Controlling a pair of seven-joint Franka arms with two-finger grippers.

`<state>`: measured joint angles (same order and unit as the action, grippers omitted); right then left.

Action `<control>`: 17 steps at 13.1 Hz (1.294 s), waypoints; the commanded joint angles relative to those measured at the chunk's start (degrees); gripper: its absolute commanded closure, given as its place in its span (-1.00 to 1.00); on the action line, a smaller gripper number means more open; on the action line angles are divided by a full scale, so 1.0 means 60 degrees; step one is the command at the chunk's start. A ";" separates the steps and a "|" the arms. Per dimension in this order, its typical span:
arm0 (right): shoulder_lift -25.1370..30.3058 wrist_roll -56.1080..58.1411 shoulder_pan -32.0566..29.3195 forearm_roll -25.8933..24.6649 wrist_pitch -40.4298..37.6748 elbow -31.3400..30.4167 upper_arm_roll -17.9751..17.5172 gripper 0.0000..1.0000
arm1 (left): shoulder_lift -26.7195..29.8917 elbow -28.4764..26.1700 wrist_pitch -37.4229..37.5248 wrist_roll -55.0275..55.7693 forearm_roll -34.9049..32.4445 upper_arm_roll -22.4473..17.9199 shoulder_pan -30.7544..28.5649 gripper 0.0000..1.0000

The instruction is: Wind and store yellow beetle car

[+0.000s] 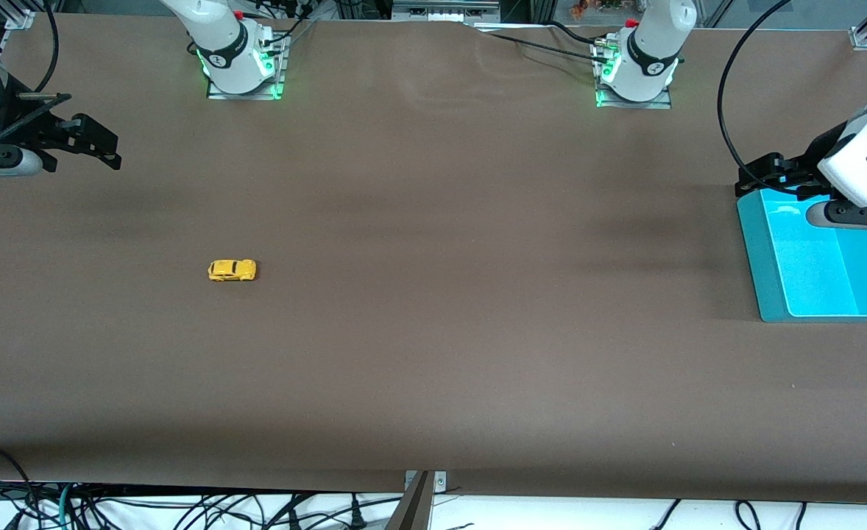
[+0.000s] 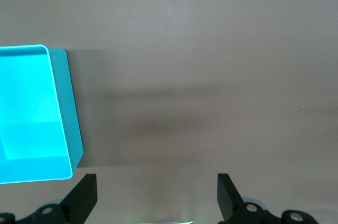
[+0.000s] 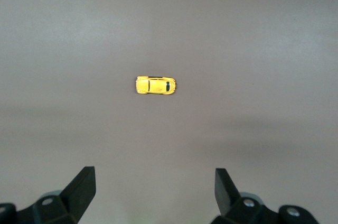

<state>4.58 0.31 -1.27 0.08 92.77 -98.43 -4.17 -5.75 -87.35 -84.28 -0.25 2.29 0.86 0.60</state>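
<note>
**Both arms waited high, car sat untouched**

The yellow beetle car (image 1: 232, 270) stood on its wheels on the bare brown table (image 1: 433, 331), toward the right arm's end, well apart from everything else. The right gripper (image 1: 98, 143) hung in the air over that end of the table with its jaws spread wide and nothing between them; from the right gripper, the car lay at about five o'clock in the front view. In the right wrist view the car (image 3: 156, 85) sat ahead of the gripper (image 3: 153, 192), lying crosswise to the line of approach.

The left gripper (image 1: 761, 177) waited over the rim of the teal bin (image 1: 772, 287) at the left arm's end, jaws also spread and empty; the bin (image 2: 71, 129) looked empty too.

The step in hand, as I read it, was the first reach. To do it well, the right arm would need to centre over the car, turn the jaws to close across the narrow body, not nose to tail, and come down slowly, since so small and light a thing would skid on its wheels if nudged.

The car itself was bright yellow, rounded, with dark windows and small dark wheels.
</note>
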 commanded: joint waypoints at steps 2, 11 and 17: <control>-0.0001 -0.0329 0.0065 -0.0130 -0.0505 0.0219 -0.0008 -1.00 | -0.0067 0.0173 -0.0001 -0.0075 -0.0191 0.0004 0.0032 -1.00; 0.0014 -0.0197 0.0051 -0.0130 -0.0505 0.0205 0.0007 -1.00 | -0.0067 0.0173 -0.0001 -0.0060 -0.0191 0.0004 0.0047 -1.00; 0.0028 -0.0183 0.0051 -0.0101 -0.0578 0.0190 0.0007 -1.00 | -0.0067 0.0173 -0.0001 -0.0060 -0.0191 0.0004 0.0032 -1.00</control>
<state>4.58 -0.24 -1.26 0.07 90.82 -98.23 -4.18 -5.75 -87.35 -84.28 -0.25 2.29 0.86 0.60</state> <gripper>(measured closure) 0.000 0.000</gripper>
